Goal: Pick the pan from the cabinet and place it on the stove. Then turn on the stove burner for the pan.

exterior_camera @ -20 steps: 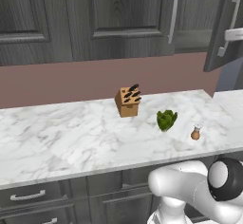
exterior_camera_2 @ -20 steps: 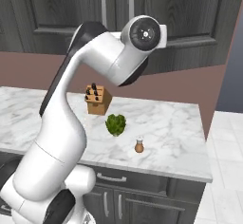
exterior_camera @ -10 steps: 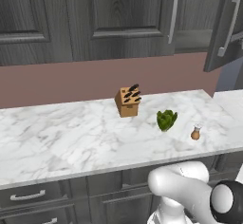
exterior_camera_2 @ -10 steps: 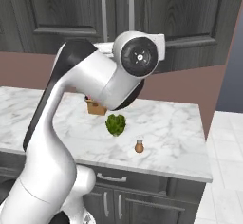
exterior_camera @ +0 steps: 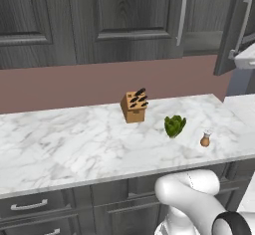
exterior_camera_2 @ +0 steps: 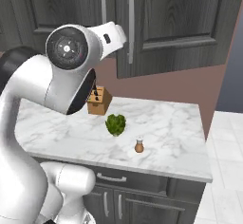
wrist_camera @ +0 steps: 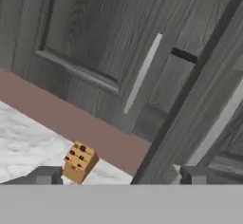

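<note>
The cabinet (exterior_camera: 201, 17) stands open at the upper right in the left base view. Its door (exterior_camera: 233, 35) is swung out towards me, with the long silver handle (exterior_camera: 242, 22) on it. The right base view shows the same door (exterior_camera_2: 175, 23) hanging lower than its shut neighbour. In the hand view my gripper (wrist_camera: 122, 175) is open, with nothing between its fingertips (wrist_camera: 45, 174). It points at the dark gap (wrist_camera: 168, 88) beside the open door's edge (wrist_camera: 194, 85). The pan is hidden, and the stove and its burner are out of view.
On the marble counter (exterior_camera: 74, 144) stand a wooden knife block (exterior_camera: 134, 107), a green leafy vegetable (exterior_camera: 174, 125) and a small brown bottle (exterior_camera: 205, 139). The counter ends at the right near the bottle. Drawers (exterior_camera: 30, 206) run below. My white arm (exterior_camera_2: 66, 66) is large in the right base view.
The gripper has gone from nearly shut to wide open. The arm has dropped lower in the left base view and swung left in the right base view. The door stays ajar.
</note>
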Robot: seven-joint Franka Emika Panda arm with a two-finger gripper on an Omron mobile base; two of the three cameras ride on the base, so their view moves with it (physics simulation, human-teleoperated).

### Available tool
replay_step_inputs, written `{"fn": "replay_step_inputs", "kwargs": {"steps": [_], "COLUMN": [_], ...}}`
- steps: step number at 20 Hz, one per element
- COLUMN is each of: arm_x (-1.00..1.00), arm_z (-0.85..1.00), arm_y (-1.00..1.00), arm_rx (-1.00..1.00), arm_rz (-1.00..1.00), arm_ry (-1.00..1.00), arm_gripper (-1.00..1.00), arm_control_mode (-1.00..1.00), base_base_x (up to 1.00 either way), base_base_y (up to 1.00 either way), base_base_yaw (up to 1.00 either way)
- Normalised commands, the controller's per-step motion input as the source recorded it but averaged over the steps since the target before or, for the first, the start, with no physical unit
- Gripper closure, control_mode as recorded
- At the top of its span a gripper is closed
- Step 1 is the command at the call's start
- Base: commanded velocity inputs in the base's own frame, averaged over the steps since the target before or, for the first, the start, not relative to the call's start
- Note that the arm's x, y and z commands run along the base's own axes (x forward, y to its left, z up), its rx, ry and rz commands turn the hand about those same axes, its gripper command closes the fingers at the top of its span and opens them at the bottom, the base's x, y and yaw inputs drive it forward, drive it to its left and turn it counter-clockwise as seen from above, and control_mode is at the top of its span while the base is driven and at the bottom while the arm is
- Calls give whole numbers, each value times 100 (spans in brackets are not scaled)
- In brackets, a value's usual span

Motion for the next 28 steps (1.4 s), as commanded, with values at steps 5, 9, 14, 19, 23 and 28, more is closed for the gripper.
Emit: {"fn": "replay_step_inputs", "kwargs": {"steps": [5, 9, 14, 19, 23, 28], "arm_x": [0, 22, 50, 52, 39, 14], "arm_z": [0, -10, -20, -10, -3, 0], "arm_y": [92, 60, 11, 0, -3, -26], "arm_rx": [-50, -44, -35, -30, -28, -20], "arm_rz": [0, 0, -1, -15, -21, -26], "arm_ry": [-11, -12, -3, 0, 0, 0], "arm_gripper": [-100, -100, -100, -100, -100, -100], "arm_control_mode": [-100, -100, -100, -100, -100, -100], "base_base_x": [0, 0, 0, 0, 0, 0], "base_base_y": [0, 0, 0, 0, 0, 0], "base_base_yaw": [0, 0, 0, 0, 0, 0]}}
